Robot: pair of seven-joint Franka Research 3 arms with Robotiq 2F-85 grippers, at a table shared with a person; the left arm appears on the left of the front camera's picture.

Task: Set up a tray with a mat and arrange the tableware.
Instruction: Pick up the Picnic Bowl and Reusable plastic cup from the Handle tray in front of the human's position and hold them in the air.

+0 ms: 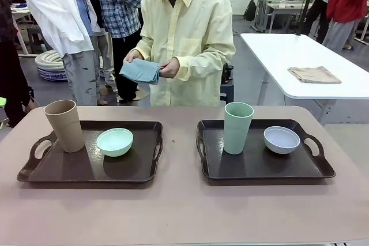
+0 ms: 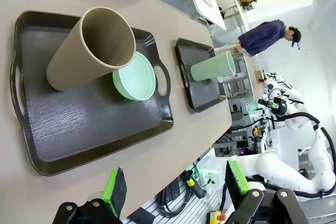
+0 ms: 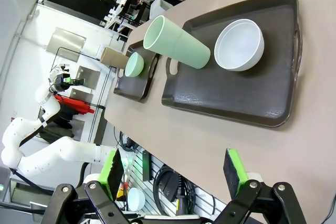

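Tabletop strip (image 1: 180, 148) between left tray (image 1: 63, 168), right tray (image 1: 259, 165)

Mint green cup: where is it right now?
Front view: the mint green cup stands upright on the right-hand tray, in its left half, just left of the pale grey-white bowl.

I count two dark brown plastic trays (nine o'clock tray (image 1: 69, 168), three o'clock tray (image 1: 259, 165)), two tall plastic cups (tan cup (image 1: 64, 125), mint green cup (image 1: 237, 128)), two round bowls (mint green bowl (image 1: 115, 141), grey-white bowl (image 1: 281, 139)), one folded blue cloth (image 1: 140, 71).
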